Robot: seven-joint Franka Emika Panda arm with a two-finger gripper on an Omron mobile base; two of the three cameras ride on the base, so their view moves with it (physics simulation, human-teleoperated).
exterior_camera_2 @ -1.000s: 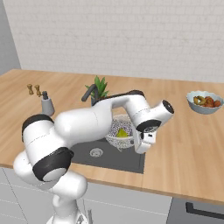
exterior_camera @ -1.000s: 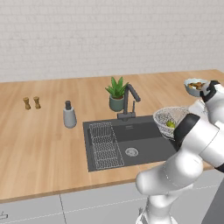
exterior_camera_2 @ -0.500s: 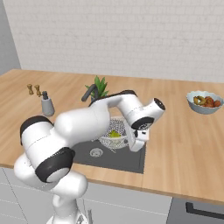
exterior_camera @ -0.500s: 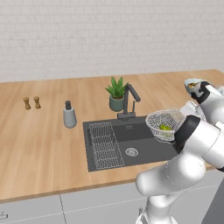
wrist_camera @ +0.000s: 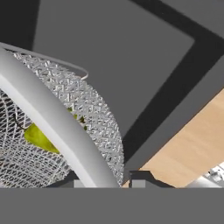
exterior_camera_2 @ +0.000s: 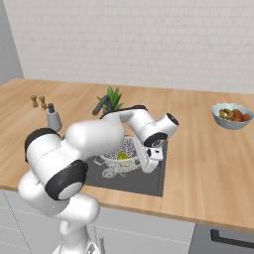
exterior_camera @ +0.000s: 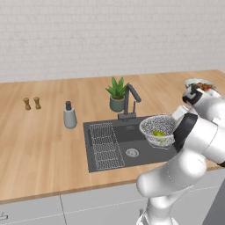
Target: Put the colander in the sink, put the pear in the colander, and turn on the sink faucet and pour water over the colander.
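Jaws pinch the rim of the colander [wrist_camera: 52,118]; gripper [wrist_camera: 107,177] holds it above the sink [exterior_camera: 132,136], right half. Pear [exterior_camera: 158,132] lies inside the mesh. Faucet [exterior_camera: 130,102] stands at sink's back edge, plant [exterior_camera: 117,93] just behind it. Wire rack [exterior_camera: 104,146] fills sink's left half. Soap dispenser [exterior_camera: 69,116] left of sink, fruit bowl [exterior_camera_2: 231,116] well off to its right.

One colander [exterior_camera: 158,125], one pear [exterior_camera: 158,133], two shakers [exterior_camera: 32,103]
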